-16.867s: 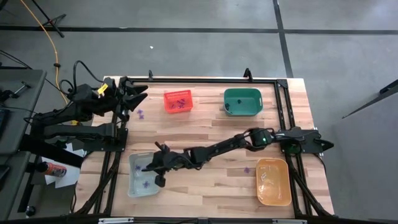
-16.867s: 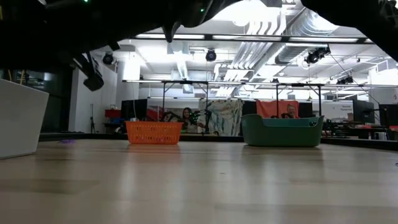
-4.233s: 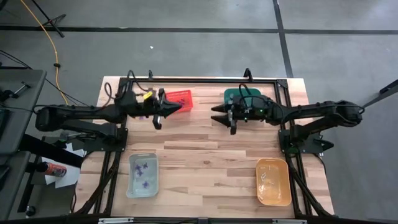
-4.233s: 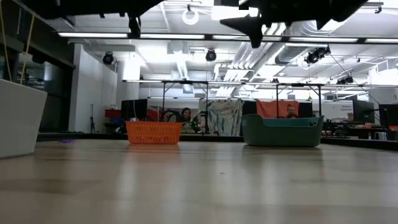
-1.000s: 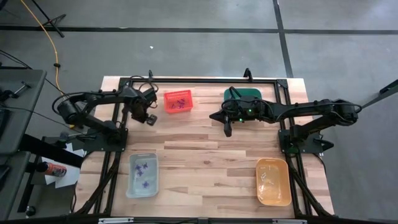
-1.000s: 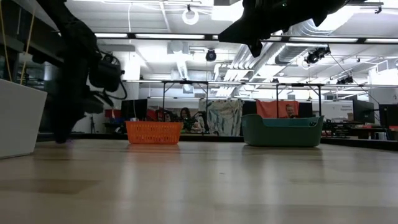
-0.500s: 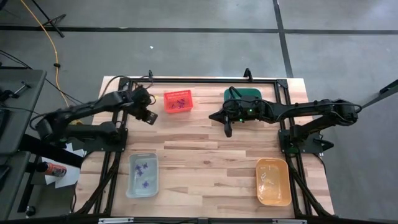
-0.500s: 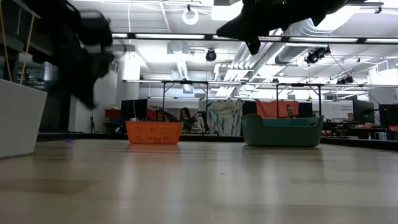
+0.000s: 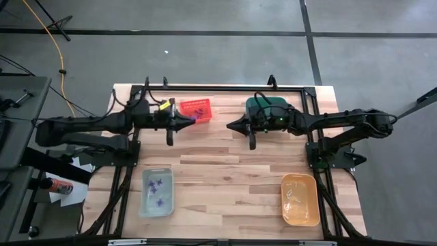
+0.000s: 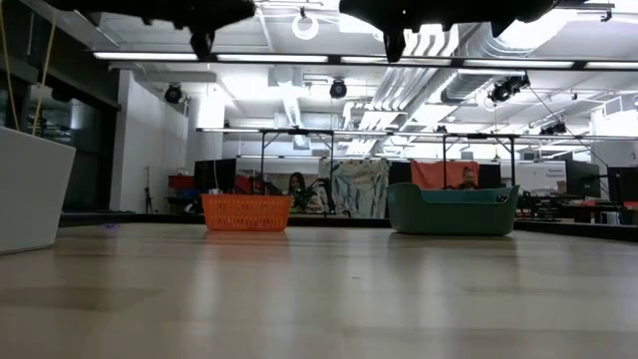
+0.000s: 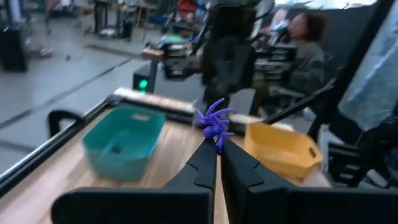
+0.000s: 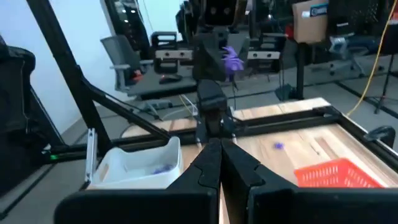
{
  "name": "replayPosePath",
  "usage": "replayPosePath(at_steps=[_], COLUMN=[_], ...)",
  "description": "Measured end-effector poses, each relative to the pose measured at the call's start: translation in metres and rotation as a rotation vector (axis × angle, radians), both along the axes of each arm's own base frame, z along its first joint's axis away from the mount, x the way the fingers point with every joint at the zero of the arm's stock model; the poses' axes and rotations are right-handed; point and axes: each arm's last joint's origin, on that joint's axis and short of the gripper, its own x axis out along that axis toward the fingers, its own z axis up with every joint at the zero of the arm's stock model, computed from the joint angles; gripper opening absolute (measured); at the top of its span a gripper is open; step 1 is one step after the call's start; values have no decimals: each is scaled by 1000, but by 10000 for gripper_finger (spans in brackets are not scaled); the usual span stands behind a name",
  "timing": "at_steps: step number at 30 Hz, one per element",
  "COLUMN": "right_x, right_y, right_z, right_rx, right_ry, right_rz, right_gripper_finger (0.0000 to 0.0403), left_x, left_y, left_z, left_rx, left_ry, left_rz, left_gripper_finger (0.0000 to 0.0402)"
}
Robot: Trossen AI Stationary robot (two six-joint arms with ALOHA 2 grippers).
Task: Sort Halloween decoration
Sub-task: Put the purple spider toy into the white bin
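Nearest the front edge of the wooden table (image 9: pixel 225 174), at about seven o'clock from its middle, the clear bin (image 9: pixel 157 192) holds several purple trinkets (image 9: pixel 158 191) lying loose on its floor. At about five o'clock the orange bin (image 9: pixel 300 199) sits just beside the right frame rail. Farther back, raised above the boards at about ten o'clock, the left gripper (image 9: pixel 194 122) points toward the table's middle with its tip over the front edge of the red bin (image 9: pixel 196 110). Its fingers are pressed together, and the left wrist view shows a spiky purple trinket (image 11: pixel 214 123) pinched at their tips, standing up above them. Opposite it, at about one o'clock, the right gripper (image 9: pixel 229 126) is likewise closed tight, points back toward the left one with a gap of bare table between them, and carries nothing. The right wrist view looks along those closed fingers at the left arm facing it, the purple trinket showing at its tip, and at one more purple piece (image 12: pixel 279 145) lying on the boards near the red bin. More purple pieces (image 9: pixel 197 108) lie inside the red bin at eleven o'clock. The green bin (image 9: pixel 268 109) stands at one o'clock, partly covered by the right arm. Beyond the far edge, the low view shows two people (image 10: pixel 298 187) seated in the room.
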Motion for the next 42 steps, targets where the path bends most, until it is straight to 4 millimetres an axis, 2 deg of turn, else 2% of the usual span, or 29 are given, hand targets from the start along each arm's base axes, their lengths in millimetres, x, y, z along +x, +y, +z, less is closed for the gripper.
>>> replayPosePath(at_steps=[8,24,28,32,37,40,42], right_x=[1,1,1,1,1,0,0], right_y=[6,6,6,6,6,6,7], right_z=[2,2,2,2,0,-3,-4], right_rx=[-1,-3,-3,-3,-1,2,3], right_ry=[-24,-21,-21,-20,-4,26,43], right_rz=[24,25,25,25,25,24,24], right_gripper_finger=[0,0,0,0,0,0,0], left_x=[18,21,21,16,-2,-15,-22], left_y=[-23,-24,-25,-33,-66,-96,-121], left_z=[-3,-6,8,30,43,31,18], left_rx=[94,125,136,121,1,-91,-105], left_ry=[-39,-19,36,278,730,972,1070], left_rz=[-48,-49,-96,-180,-301,-331,-372], left_gripper_finger=[0,0,0,0,0,0,0])
